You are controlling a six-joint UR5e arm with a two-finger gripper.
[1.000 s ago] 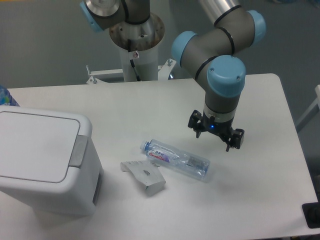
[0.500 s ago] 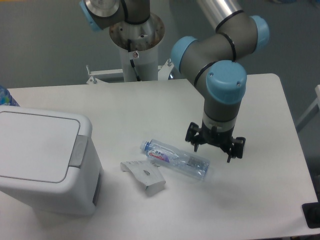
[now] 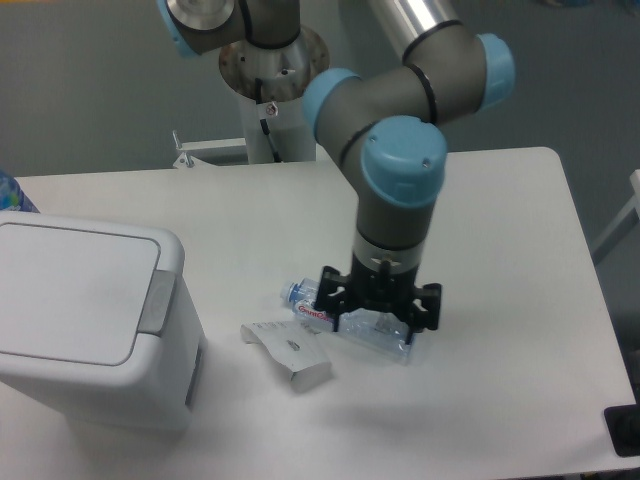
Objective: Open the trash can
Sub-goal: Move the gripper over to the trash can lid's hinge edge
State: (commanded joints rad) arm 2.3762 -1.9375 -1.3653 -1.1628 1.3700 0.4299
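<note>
Sitting at the worktop's [image 3: 520,400] front-left corner, the trash can [image 3: 85,320] has its flat lid down and level, the grey push-tab [image 3: 155,302] on the side facing the middle. Just beside it toward the centre lies a folded grey cardboard piece [image 3: 290,352], touching or nearly touching a clear plastic bottle [image 3: 350,322] lying on its side. The pincer [image 3: 378,308] hangs over that bottle, fingers spread apart, well away from the bin.

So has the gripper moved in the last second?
Yes. The gripper has shifted left toward the trash can, from beside the bottle's right end to directly over it.
</note>
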